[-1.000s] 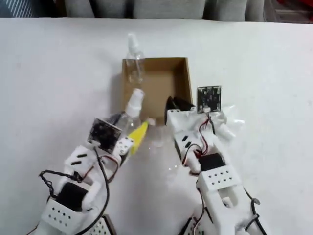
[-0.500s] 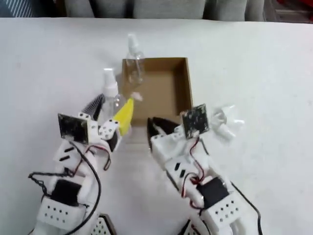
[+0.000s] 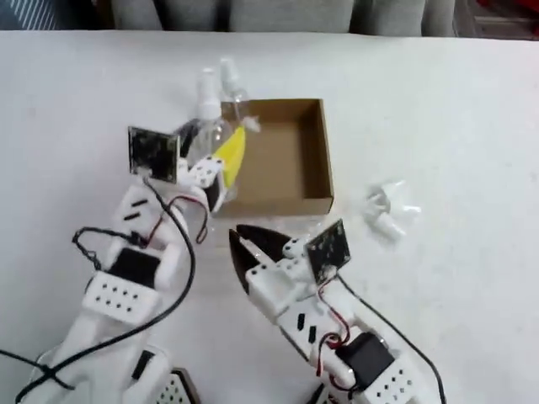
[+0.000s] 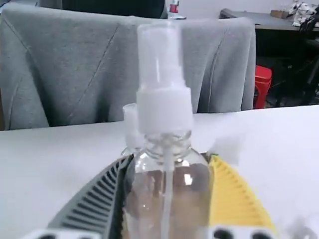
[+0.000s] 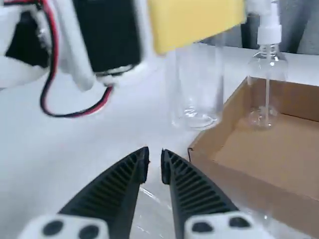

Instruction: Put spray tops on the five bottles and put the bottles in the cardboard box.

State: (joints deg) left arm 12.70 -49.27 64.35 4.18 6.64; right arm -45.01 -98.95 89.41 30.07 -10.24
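At the left wall of the cardboard box (image 3: 316, 151), the left gripper (image 3: 215, 141) holds a clear bottle (image 3: 205, 135) upright. It is clamped around the body between the grey and yellow fingers (image 4: 234, 199). A spray top (image 4: 163, 89) is seated on the neck. From the right wrist view the bottle's base (image 5: 194, 99) hangs near the box's corner. Whether it is over the rim or just outside cannot be told.

A second bottle (image 3: 231, 108), also capped, stands upright in the box's far left corner, just beside the held one. In the left wrist view its top (image 4: 130, 119) peeks out directly behind the held bottle. It is the nearest thing to the held bottle, and the box's left wall lies close by as well.

The right gripper (image 3: 242, 244) sits low over the table (image 3: 438, 101), in front of the box's near wall and apart from it. Its jaws are drawn almost together with only a thin slit between them, and nothing is held (image 5: 153, 159).

Loose spray tops (image 3: 387, 210) lie in a small heap on the table to the right of the box, well apart from both grippers. Something clear lies on the table near the right gripper, too faint to identify. Grey chair backs (image 4: 50, 74) stand beyond the table's far edge.
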